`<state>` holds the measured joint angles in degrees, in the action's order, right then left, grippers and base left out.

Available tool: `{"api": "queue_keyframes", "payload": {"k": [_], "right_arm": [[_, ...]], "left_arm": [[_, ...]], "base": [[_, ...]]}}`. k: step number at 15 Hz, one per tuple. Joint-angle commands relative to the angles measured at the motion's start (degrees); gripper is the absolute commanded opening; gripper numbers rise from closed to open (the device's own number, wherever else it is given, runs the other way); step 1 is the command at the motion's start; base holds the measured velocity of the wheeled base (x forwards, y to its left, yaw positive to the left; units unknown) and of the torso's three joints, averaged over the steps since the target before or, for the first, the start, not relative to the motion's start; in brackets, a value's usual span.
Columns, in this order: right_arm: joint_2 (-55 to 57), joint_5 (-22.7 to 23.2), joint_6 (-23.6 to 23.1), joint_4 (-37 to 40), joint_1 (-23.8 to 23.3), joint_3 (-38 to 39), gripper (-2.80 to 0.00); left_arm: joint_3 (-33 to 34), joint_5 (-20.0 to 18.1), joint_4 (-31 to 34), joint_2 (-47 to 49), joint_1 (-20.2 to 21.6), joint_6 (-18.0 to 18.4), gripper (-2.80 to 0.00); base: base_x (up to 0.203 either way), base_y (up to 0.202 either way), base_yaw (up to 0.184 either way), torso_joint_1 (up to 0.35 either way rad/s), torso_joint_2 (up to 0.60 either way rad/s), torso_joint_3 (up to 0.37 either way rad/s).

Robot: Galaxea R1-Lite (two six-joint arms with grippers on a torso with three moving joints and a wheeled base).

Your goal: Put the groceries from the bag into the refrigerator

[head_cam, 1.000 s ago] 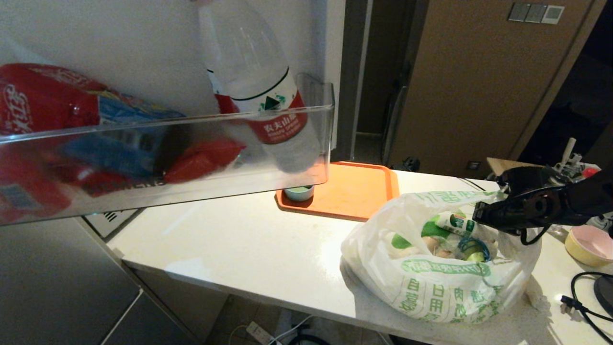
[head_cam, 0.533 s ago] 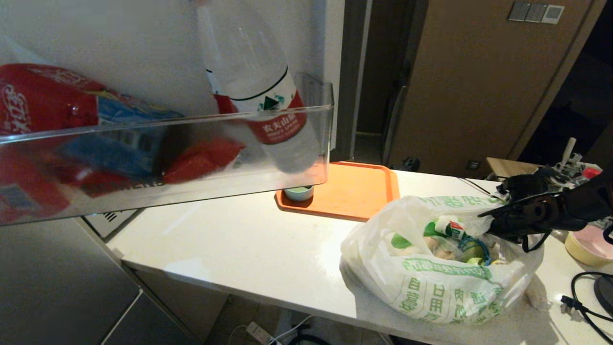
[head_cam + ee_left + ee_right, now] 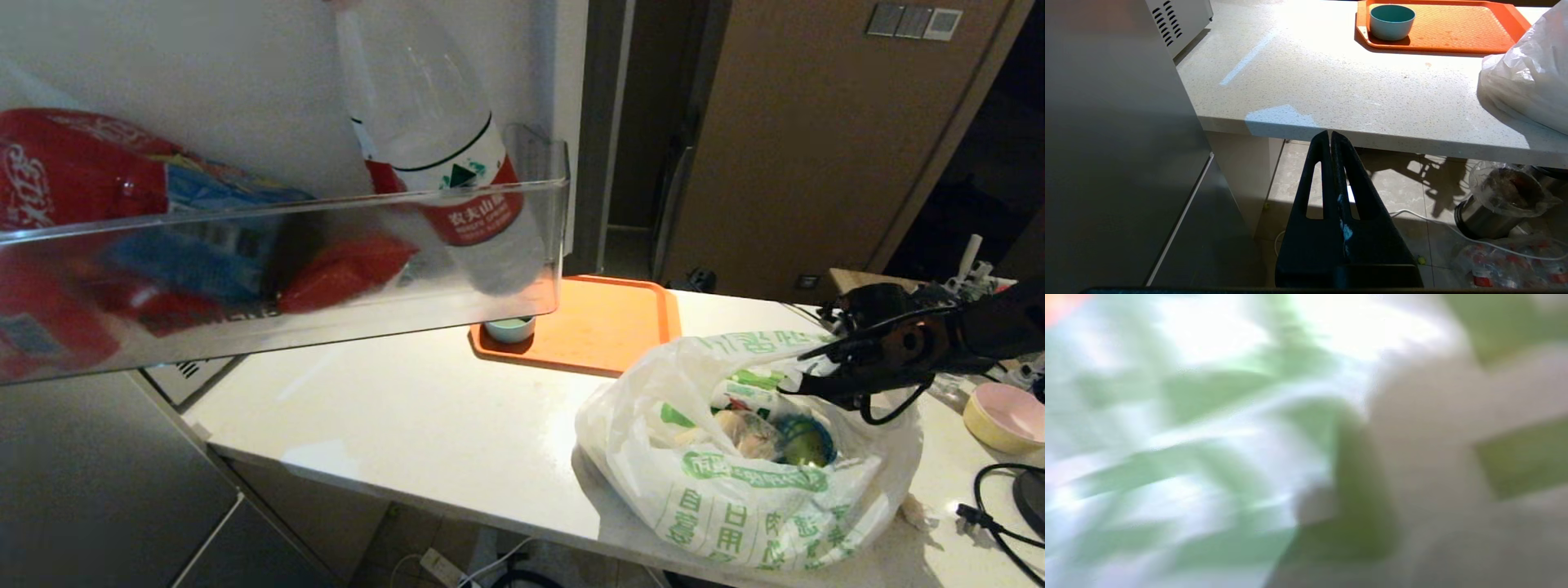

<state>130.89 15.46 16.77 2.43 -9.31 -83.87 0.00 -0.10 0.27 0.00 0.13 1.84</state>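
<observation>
Clear plastic makes the door shelf (image 3: 326, 269) of the grey steel refrigerator (image 3: 1106, 143) on the left, and it holds one clear water bottle with a red label (image 3: 457, 188) beside red packs. One small green cup (image 3: 1392, 21) sits on one flat orange tray (image 3: 604, 327). Right of it, the crinkly white plastic bag with green words (image 3: 735, 490) lies open on the white counter (image 3: 424, 408), showing groceries (image 3: 767, 433), with the right gripper (image 3: 804, 384), pressed together, at its rim; the left gripper (image 3: 1330, 141), also pressed together, hangs below the counter edge.

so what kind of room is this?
Likely a home kitchen: an open refrigerator door shelf holding a water bottle, a pale stone counter, and a grocery bag on it.
</observation>
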Motion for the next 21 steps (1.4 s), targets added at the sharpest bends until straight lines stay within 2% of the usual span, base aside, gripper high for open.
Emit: {"api": "queue_keyframes", "payload": {"k": [1, 5, 7, 9, 11, 14, 17, 21], "right_arm": [[-2.9, 0.0, -2.1, 0.2, 0.0, 0.4, -2.80], [-6.5, 0.0, -17.5, 9.4, -1.1, 1.8, -2.80], [-6.0, 0.2, -20.6, 10.9, -0.9, 1.8, -2.80], [-4.3, 3.7, -24.7, 10.9, -0.2, 1.1, -2.80], [-2.9, 4.6, -28.6, 10.9, 0.3, -0.5, -2.80], [-1.7, 4.2, -40.2, 11.3, 0.8, -1.8, -2.80], [-1.2, 3.8, -45.3, 15.0, 0.7, -4.4, -2.80], [-1.0, 3.8, -58.1, 17.6, 0.4, -5.9, -2.80]], "left_arm": [[0.0, 0.0, 0.0, 0.1, 0.0, 0.0, -2.80], [0.0, 0.0, 0.0, 0.1, 0.0, 0.0, -2.80], [0.0, 0.0, 0.0, 0.1, 0.0, 0.0, -2.80], [0.0, 0.0, 0.0, 0.1, 0.0, 0.0, -2.80], [0.0, 0.0, 0.0, 0.1, 0.0, 0.0, -2.80], [0.0, 0.0, 0.0, 0.1, 0.0, 0.0, -2.80], [0.0, 0.0, 0.0, 0.1, 0.0, 0.0, -2.80], [0.0, 0.0, 0.0, 0.1, 0.0, 0.0, -2.80]], "base": [[0.000, 0.000, 0.000, 0.000, 0.00, 0.000], [0.000, 0.000, 0.000, 0.000, 0.00, 0.000], [0.000, 0.000, 0.000, 0.000, 0.00, 0.000], [0.000, 0.000, 0.000, 0.000, 0.00, 0.000], [0.000, 0.000, 0.000, 0.000, 0.00, 0.000], [0.000, 0.000, 0.000, 0.000, 0.00, 0.000], [0.000, 0.000, 0.000, 0.000, 0.00, 0.000], [0.000, 0.000, 0.000, 0.000, 0.00, 0.000]]}}
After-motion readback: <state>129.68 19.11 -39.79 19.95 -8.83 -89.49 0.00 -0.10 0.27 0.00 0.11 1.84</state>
